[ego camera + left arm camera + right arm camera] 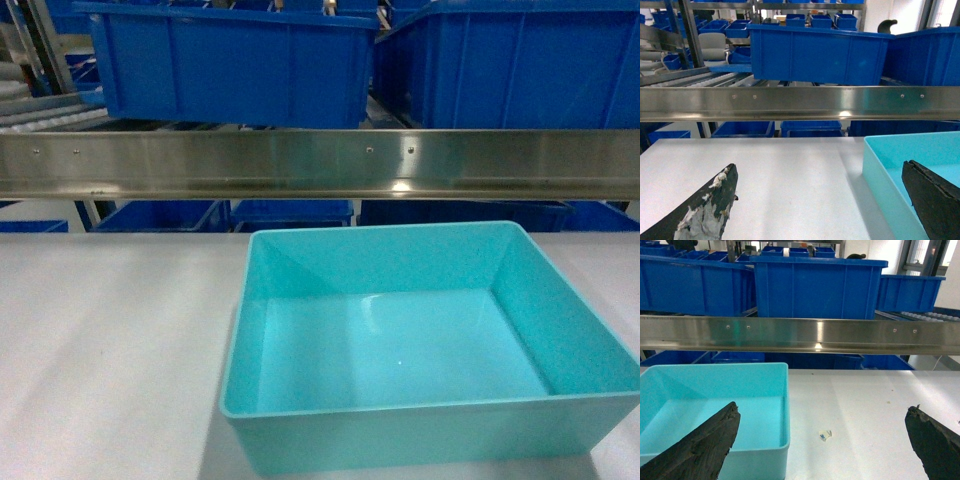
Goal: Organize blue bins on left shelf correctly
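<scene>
Nearest in each wrist view are the claws themselves: the left claw (820,200) has its dark fingers spread wide, one over bare desk and the other over the turquoise bin's left wall, and the right claw (822,440) is spread just as wide, one finger over the bin's right part and the other over bare desk. Neither grips anything, and the pair points level forward, not down at the bin. The turquoise bin (430,340) sits empty and upright on the white desk (110,340), toward the right of the head view, its far wall just short of the shelf's front. Open desk lies to its left, and to its right too, save for a small scrap (825,435) near the bin's corner. Beyond, the shelf (320,165) shows a shiny steel crossbar running the full width above the desk's far edge; any lift would likely need to clear that bar. Behind and above it stand darker royal-blue bins (230,60) side by side, and I cannot tell where a free slot lies.
</scene>
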